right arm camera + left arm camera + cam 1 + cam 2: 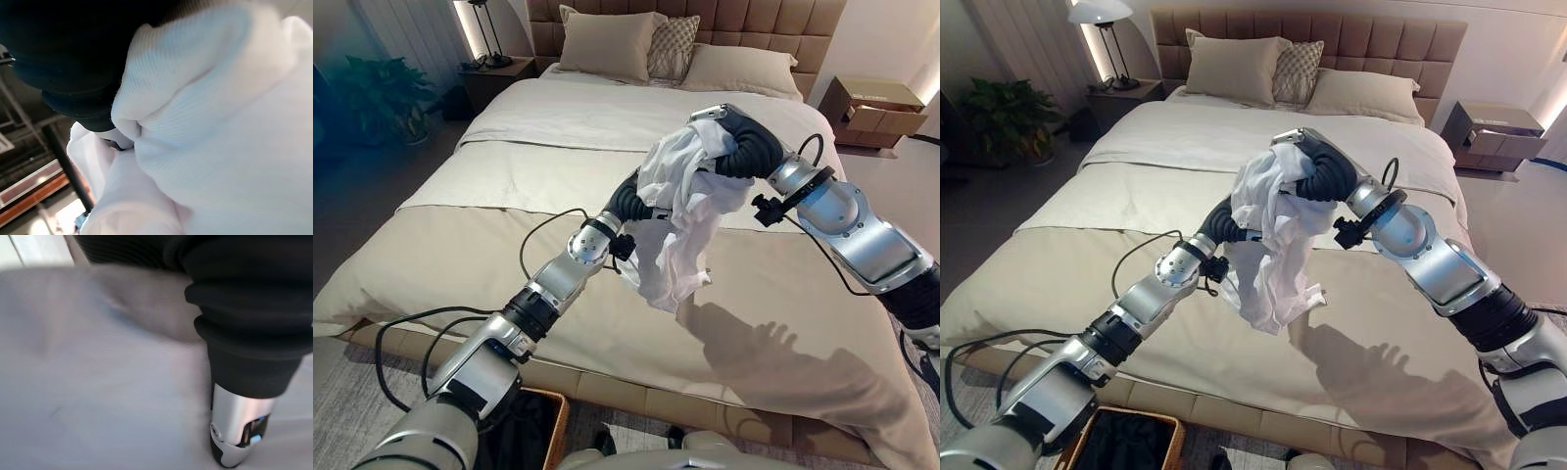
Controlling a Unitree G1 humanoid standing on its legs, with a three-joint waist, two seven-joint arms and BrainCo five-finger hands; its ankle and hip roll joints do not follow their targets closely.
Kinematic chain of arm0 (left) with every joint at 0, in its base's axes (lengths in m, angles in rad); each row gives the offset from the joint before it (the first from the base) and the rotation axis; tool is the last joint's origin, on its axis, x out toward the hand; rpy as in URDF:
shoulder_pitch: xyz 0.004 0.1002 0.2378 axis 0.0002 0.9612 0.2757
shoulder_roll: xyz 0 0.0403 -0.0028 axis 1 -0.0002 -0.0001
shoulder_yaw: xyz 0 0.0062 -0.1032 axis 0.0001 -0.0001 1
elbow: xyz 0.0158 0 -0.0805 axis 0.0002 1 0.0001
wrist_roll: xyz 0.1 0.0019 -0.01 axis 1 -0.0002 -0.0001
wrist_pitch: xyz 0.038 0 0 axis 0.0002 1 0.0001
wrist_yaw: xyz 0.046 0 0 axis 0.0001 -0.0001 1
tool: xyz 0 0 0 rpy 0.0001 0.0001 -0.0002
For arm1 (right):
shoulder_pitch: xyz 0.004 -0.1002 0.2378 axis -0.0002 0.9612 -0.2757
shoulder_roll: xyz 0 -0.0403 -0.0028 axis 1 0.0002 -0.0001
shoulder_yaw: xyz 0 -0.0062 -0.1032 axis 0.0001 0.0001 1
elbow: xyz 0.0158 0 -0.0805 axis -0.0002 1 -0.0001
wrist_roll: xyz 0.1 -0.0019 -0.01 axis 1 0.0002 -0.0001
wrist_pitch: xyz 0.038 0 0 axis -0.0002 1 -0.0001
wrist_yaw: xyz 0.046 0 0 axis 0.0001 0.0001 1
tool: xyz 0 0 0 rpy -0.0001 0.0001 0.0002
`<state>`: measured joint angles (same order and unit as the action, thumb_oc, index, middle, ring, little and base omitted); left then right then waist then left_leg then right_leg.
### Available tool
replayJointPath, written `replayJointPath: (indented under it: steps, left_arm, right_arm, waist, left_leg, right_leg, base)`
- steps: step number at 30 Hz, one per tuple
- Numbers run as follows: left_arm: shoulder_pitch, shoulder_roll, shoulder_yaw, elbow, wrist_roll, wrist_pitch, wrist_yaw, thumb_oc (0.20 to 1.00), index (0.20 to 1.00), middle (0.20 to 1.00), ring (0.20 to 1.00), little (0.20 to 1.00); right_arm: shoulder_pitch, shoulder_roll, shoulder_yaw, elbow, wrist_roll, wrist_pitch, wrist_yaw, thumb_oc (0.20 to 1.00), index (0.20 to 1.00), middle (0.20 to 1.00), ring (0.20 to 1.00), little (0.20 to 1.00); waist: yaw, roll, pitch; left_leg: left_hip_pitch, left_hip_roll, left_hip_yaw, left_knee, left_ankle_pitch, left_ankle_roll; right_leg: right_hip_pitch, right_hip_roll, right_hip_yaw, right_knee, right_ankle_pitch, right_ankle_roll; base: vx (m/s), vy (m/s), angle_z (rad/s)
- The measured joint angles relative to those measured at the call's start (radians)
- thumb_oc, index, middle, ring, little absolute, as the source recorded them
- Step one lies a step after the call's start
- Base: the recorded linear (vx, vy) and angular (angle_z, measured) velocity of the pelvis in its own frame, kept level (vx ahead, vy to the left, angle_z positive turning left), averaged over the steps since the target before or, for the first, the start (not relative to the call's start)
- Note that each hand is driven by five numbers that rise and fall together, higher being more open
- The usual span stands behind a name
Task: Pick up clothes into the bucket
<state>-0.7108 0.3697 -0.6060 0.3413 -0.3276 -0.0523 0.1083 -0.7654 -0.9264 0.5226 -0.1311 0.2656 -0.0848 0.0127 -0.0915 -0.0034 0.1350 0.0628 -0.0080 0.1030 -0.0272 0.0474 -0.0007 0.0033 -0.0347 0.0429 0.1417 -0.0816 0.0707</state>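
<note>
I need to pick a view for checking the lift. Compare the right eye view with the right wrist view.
Right eye view alone: the bed, both arms meeting at a white garment hanging above it, the left hand, and a wicker basket at the lower edge. Right wrist view alone: the cloth's ribbed weave up close. Both: the garment draped over the right hand, hiding its fingers.
</note>
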Motion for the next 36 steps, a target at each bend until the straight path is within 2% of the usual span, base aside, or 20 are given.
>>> replayJointPath:
  steps: [4, 6, 11, 13, 17, 18, 19, 20, 23, 27, 30, 36]
  left_arm:
    - [-0.002, 0.003, -0.009, -0.012, -0.026, 0.0, -0.021, 1.0, 1.0, 1.0, 1.0, 1.0]
    - [-0.006, 0.018, -0.041, -0.046, -0.105, 0.001, -0.049, 1.0, 1.0, 1.0, 1.0, 1.0]
    - [-0.059, 0.114, -0.159, -0.139, -0.273, 0.007, -0.124, 1.0, 1.0, 1.0, 1.0, 1.0]
    - [-0.07, 0.166, -0.195, -0.185, -0.369, 0.01, -0.157, 0.2, 0.2, 0.2, 0.2, 0.2]
    - [-0.073, 0.212, -0.205, -0.215, -0.482, 0.019, -0.216, 0.2, 0.2, 0.2, 0.2, 0.2]
    - [-0.073, 0.235, -0.206, -0.229, -0.5, 0.021, -0.232, 0.2, 0.2, 0.2, 0.2, 0.2]
    - [-0.072, 0.252, -0.206, -0.237, -0.522, 0.021, -0.241, 0.2, 0.2, 0.2, 0.2, 0.2]
    - [-0.072, 0.262, -0.206, -0.24, -0.532, 0.022, -0.247, 0.2, 0.2, 0.2, 0.2, 0.2]
    - [-0.066, 0.291, -0.203, -0.242, -0.573, 0.023, -0.262, 0.2, 0.2, 0.2, 0.2, 0.2]
    - [0.013, 0.269, -0.153, -0.246, -0.644, 0.024, -0.265, 0.2, 0.2, 0.2, 0.2, 0.2]
    - [0.105, 0.227, -0.056, -0.247, -0.68, 0.024, -0.258, 0.2, 0.2, 0.2, 0.2, 0.2]
    - [0.175, 0.213, 0.065, -0.248, -0.689, 0.019, -0.207, 0.2, 0.2, 0.2, 0.2, 0.2]
  right_arm:
    - [0.0, 0.004, 0.0, -0.013, 0.018, 0.0, 0.007, 0.2, 0.2, 0.2, 0.2, 0.2]
    - [0.0, 0.004, 0.0, -0.017, 0.049, 0.0, 0.011, 0.2, 0.2, 0.2, 0.2, 0.2]
    - [-0.001, 0.003, 0.004, -0.02, 0.083, -0.012, 0.025, 0.2, 0.2, 0.2, 0.2, 0.2]
    - [-0.007, 0.002, 0.015, -0.021, 0.101, -0.02, 0.025, 0.2, 0.2, 0.2, 0.2, 0.2]
    - [-0.008, -0.01, 0.039, -0.02, 0.112, -0.027, 0.026, 0.2, 0.2, 0.2, 0.2, 0.2]
    - [-0.008, -0.012, 0.039, -0.02, 0.112, -0.029, 0.026, 0.611, 0.611, 0.611, 0.611, 0.611]
    - [-0.008, -0.017, 0.039, -0.02, 0.112, -0.032, 0.026, 0.959, 0.959, 0.959, 0.959, 0.959]
    - [-0.008, -0.021, 0.038, -0.02, 0.111, -0.034, 0.026, 1.0, 1.0, 1.0, 1.0, 1.0]
    - [-0.008, -0.025, 0.034, -0.019, 0.109, -0.04, 0.025, 1.0, 1.0, 1.0, 1.0, 1.0]
    - [-0.004, -0.021, 0.015, -0.018, 0.094, -0.047, 0.022, 1.0, 1.0, 1.0, 1.0, 1.0]
    - [0.041, 0.005, -0.066, -0.017, 0.076, -0.048, 0.01, 1.0, 1.0, 1.0, 1.0, 1.0]
    - [0.145, 0.018, -0.225, -0.016, 0.029, -0.05, -0.036, 1.0, 1.0, 1.0, 1.0, 1.0]
  waist:
    - [-0.002, 0.002, -0.003]
    - [-0.003, 0.003, -0.004]
    - [0.002, 0.016, -0.017]
    - [-0.001, 0.02, -0.022]
    - [-0.002, 0.023, -0.03]
    - [-0.004, 0.023, -0.031]
    - [-0.001, 0.024, -0.033]
    - [0.0, 0.025, -0.034]
    - [0.001, 0.024, -0.041]
    - [0.001, 0.024, -0.048]
    - [0.002, 0.021, -0.051]
    - [0.013, 0.018, -0.053]
  left_leg:
    - [0.003, -0.002, -0.01, 0.0, 0.0, 0.0]
    - [0.01, -0.003, -0.024, 0.0, 0.0, 0.0]
    - [0.009, -0.004, -0.03, -0.001, 0.0, 0.0]
    - [0.009, -0.005, -0.034, -0.002, 0.0, 0.0]
    - [0.013, -0.005, -0.043, -0.003, 0.0, 0.0]
    - [0.013, -0.005, -0.047, -0.004, 0.0, 0.0]
    - [0.013, -0.005, -0.049, -0.004, 0.0, 0.0]
    - [0.013, -0.005, -0.05, -0.005, 0.0, 0.0]
    - [0.014, -0.006, -0.051, -0.008, 0.0, -0.001]
    - [0.026, -0.009, -0.052, -0.015, 0.0, 0.0]
    - [0.031, -0.01, -0.052, -0.02, 0.0, 0.0]
    - [0.032, -0.013, -0.055, -0.021, 0.0, 0.0]
  right_leg:
    - [0.012, -0.003, -0.01, -0.007, 0.0, 0.0]
    - [0.028, -0.005, -0.022, -0.016, 0.0, 0.0]
    - [0.032, -0.006, -0.03, -0.021, 0.0, 0.0]
    - [0.033, -0.007, -0.034, -0.022, 0.0, 0.0]
    - [0.046, -0.007, -0.042, -0.032, 0.0, 0.0]
    - [0.046, -0.007, -0.046, -0.033, 0.0, 0.0]
    - [0.048, -0.007, -0.048, -0.033, 0.0, 0.0]
    - [0.048, -0.007, -0.049, -0.033, 0.0, 0.0]
    - [0.049, -0.008, -0.052, -0.034, 0.0, 0.0]
    - [0.062, -0.011, -0.053, -0.045, 0.0, 0.0]
    - [0.066, -0.012, -0.053, -0.05, 0.0, 0.0]
    - [0.073, -0.015, -0.055, -0.058, 0.0, 0.0]
  base:
    - [0.01, 0.001, 0.08]
    - [0.0, 0.002, 0.15]
    - [0.01, 0.004, 0.06]
    - [0.02, 0.005, 0.04]
    - [0.01, 0.003, 0.06]
    - [0.01, 0.009, 0.09]
    - [0.01, 0.009, 0.07]
    - [0.0, 0.009, 0.04]
    - [0.0, 0.002, 0.01]
    - [0.0, 0.0, 0.0]
    - [0.0, 0.0, 0.0]
    - [0.0, 0.0, 0.01]
